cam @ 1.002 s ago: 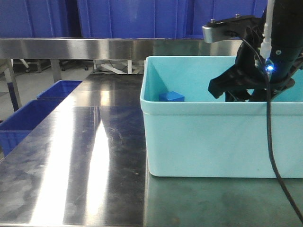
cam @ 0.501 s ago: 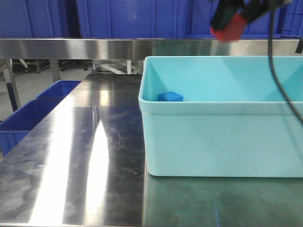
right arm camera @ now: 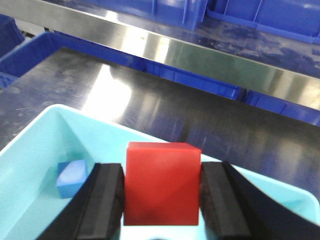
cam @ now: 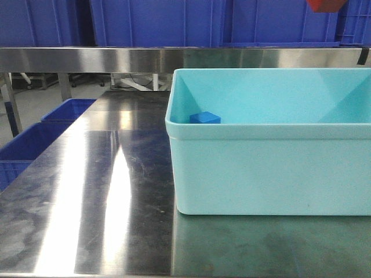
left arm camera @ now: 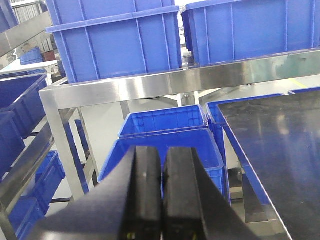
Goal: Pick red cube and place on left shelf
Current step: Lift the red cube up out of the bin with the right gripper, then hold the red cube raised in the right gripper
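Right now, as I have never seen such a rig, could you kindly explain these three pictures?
This robot has two arms. One picture looks forward over a shiny steel table, where a pale turquoise plastic bin stands with a small blue cube inside. The other two come from cameras on its wrists. The right gripper holds a red cube above the bin; the front picture catches only the cube's lower edge at the top. The left gripper is shut on nothing, beside the table, with blue plastic crates beyond.

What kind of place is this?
Probably a warehouse or factory workroom: a steel table, a steel shelf stacked with big blue crates, and more floor crates beside it.
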Available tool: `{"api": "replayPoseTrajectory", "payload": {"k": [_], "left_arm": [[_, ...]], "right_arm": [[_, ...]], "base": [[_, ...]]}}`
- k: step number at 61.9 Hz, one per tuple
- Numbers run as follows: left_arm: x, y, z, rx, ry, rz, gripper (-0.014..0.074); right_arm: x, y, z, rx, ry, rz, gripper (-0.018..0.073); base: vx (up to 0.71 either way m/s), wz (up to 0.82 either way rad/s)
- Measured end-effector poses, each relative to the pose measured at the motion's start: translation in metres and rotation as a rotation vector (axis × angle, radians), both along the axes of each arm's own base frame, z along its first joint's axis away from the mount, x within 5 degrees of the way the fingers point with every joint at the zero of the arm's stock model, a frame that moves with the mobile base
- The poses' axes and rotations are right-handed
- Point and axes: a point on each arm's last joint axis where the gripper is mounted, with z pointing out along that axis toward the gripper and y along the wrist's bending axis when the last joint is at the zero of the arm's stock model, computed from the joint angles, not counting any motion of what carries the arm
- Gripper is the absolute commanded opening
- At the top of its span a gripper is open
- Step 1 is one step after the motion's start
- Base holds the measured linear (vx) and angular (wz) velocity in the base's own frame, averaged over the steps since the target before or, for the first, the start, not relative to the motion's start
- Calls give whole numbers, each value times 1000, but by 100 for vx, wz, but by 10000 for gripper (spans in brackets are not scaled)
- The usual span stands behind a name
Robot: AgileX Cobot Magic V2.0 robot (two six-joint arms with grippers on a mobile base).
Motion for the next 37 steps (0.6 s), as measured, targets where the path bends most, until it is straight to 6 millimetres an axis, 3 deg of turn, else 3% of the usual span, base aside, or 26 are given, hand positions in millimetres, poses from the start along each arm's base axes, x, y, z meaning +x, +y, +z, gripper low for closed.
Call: {"api": "replayPoseTrajectory", "payload": {"k": [17,37], "left_arm": [[0,0,0,0,0,0,106],[0,0,0,0,0,0,106]], "right_arm": [[-47,-16,-12,20,-56,4,58],[-81,-37,-35,25,-80,-58,58]], "base": [[-1,-7],[0,0]]}}
